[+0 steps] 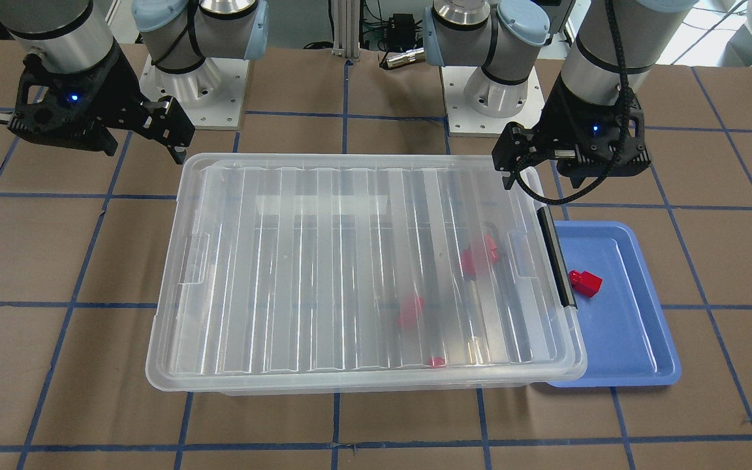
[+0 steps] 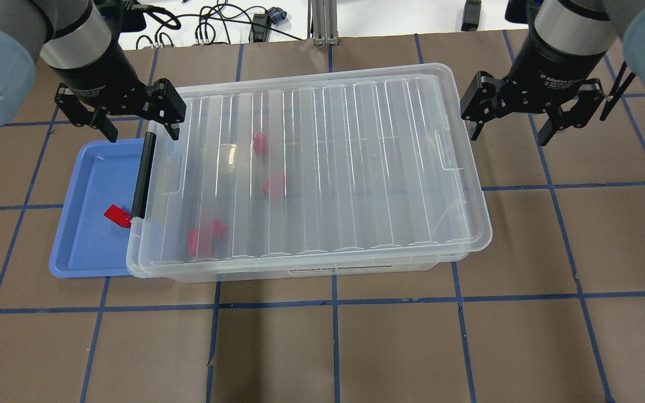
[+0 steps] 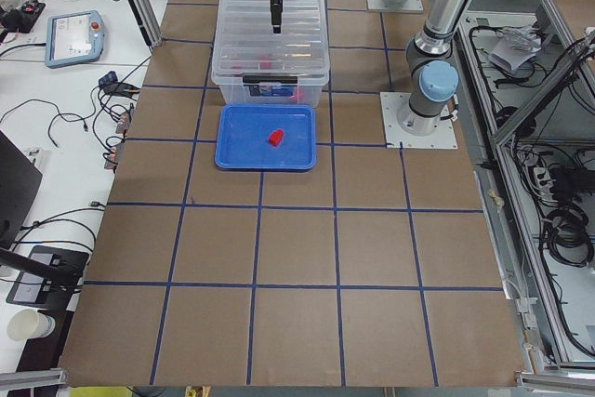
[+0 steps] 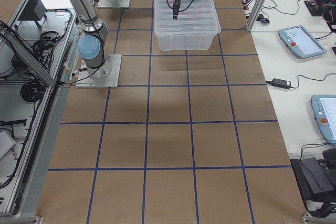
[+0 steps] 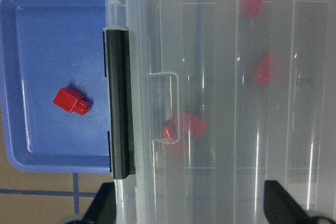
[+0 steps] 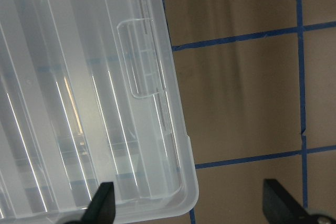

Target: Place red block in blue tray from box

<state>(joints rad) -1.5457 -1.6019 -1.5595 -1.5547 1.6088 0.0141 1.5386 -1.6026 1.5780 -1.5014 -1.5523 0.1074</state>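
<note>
One red block (image 1: 585, 282) lies in the blue tray (image 1: 630, 339), also seen from overhead (image 2: 117, 216) and in the left wrist view (image 5: 71, 101). The clear box (image 2: 328, 168) has its ribbed lid on, and its black clip (image 2: 142, 174) faces the tray. Several red blocks (image 2: 274, 184) show through the lid, one pair near the clip end (image 5: 184, 127). My left gripper (image 2: 140, 131) is open and empty above the box's clip end and the tray's far edge. My right gripper (image 2: 510, 134) is open and empty above the table just beyond the box's other end.
The blue tray (image 2: 84, 246) is right beside the box's clip end. The table is brown with blue tape lines (image 2: 333, 302). Both robot bases (image 1: 193, 85) stand behind the box. Cables and tablets lie beyond the table edges in the side views.
</note>
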